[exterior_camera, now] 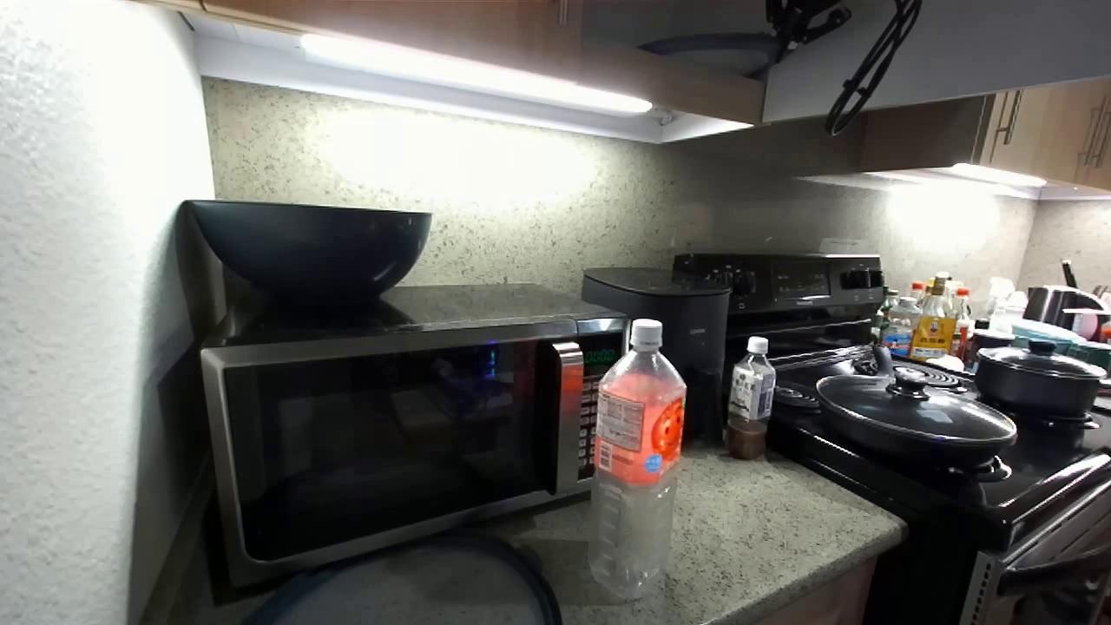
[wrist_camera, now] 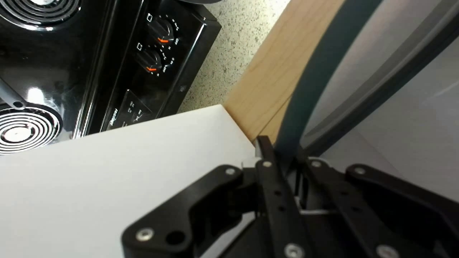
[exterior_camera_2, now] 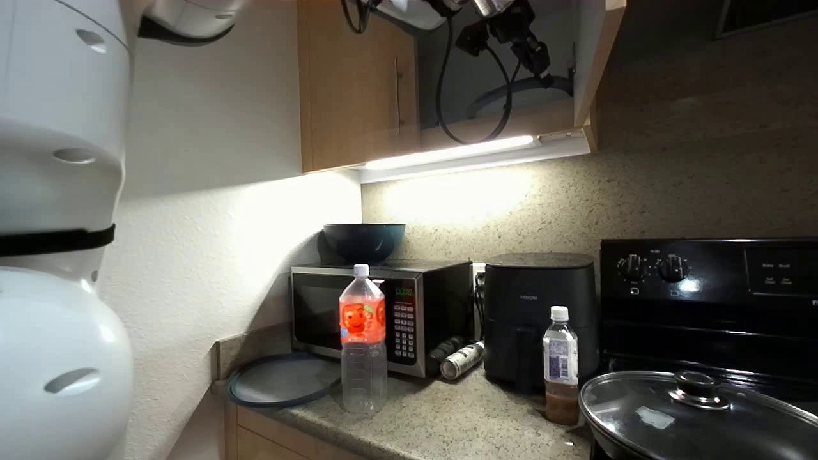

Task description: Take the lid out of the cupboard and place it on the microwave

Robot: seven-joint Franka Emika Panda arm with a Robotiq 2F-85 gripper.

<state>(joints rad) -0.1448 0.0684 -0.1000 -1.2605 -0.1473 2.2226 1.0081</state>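
The lid [wrist_camera: 324, 68] has a blue-teal rim and a pale middle. It sits tilted inside the open cupboard and shows partly in both exterior views [exterior_camera: 716, 52] [exterior_camera_2: 521, 88]. The cupboard [exterior_camera_2: 358, 83] is tan-brown wood with its right door swung open. My gripper [wrist_camera: 285, 154] reaches into the opening with its fingers closed round the lid's rim; in an exterior view the gripper [exterior_camera_2: 543, 70] is at the rim's upper edge. The microwave [exterior_camera: 382, 434] stands below on the counter and also shows in an exterior view [exterior_camera_2: 441, 306].
A dark bowl [exterior_camera: 321, 247] occupies the microwave's left top. A similar round blue-rimmed lid [exterior_camera_2: 284, 381] lies on the counter before it. A tall bottle [exterior_camera: 638, 521], a small bottle [exterior_camera: 751, 399] and an air fryer [exterior_camera_2: 540, 319] stand nearby. The open door [wrist_camera: 107, 190] borders the gripper.
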